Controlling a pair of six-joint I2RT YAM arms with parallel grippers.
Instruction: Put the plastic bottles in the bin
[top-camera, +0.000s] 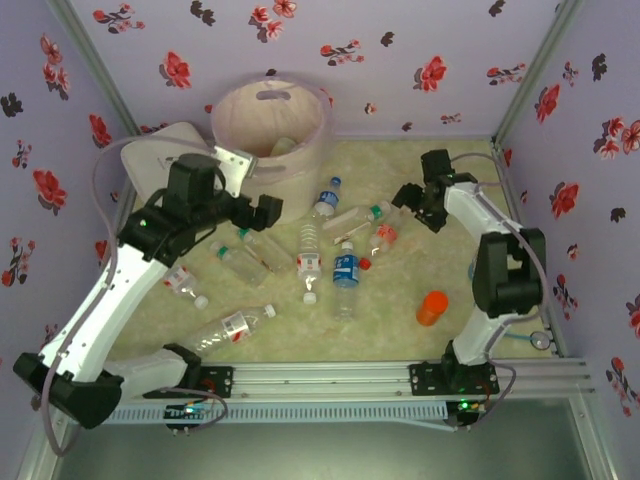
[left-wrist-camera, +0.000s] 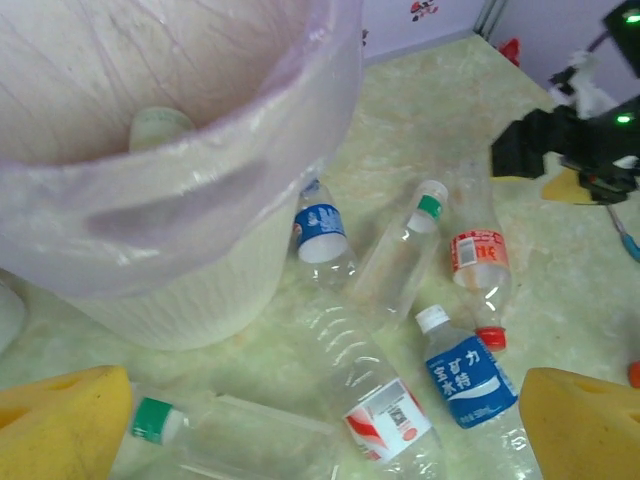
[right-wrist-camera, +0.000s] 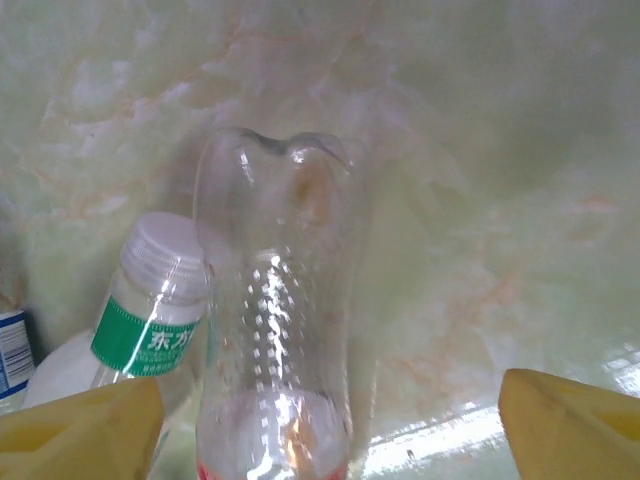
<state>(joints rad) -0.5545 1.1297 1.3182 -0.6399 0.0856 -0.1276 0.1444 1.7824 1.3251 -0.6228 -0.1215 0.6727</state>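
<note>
The table (top-camera: 400, 340) has a pale green, marble-like surface, and everything stands or lies on it. At its far left side stands the bin (top-camera: 300, 165), round and pale pink, with a clear liner bag folded over its rim. Something pale and rounded lies inside it, but I cannot tell what it is. Just beside the bin, on its left, is a white box (top-camera: 150, 160), partly hidden by the left arm. The left gripper (top-camera: 268, 210) hovers near the front of the bin, and its yellow pads (left-wrist-camera: 60, 425) stand wide apart with nothing held. The right gripper (top-camera: 412, 198) is low over the far right end of the bottle group. Its pads (right-wrist-camera: 575, 425) are also spread apart. A clear bottle with a red label (right-wrist-camera: 275, 330) lies on the table between them, touching neither pad. The plastic bottles (top-camera: 308, 250) lie on their sides on the table, outside the bin, scattered from the middle to the near left. One with a blue cap (top-camera: 325, 200) lies just beside the bin. A green-label bottle (right-wrist-camera: 150, 320) lies close against the red-label one. A blue-label bottle (left-wrist-camera: 465, 375) with a white cap lies near the middle. A small orange cup (top-camera: 432, 308) is apart from the bottles, near the right arm.
</note>
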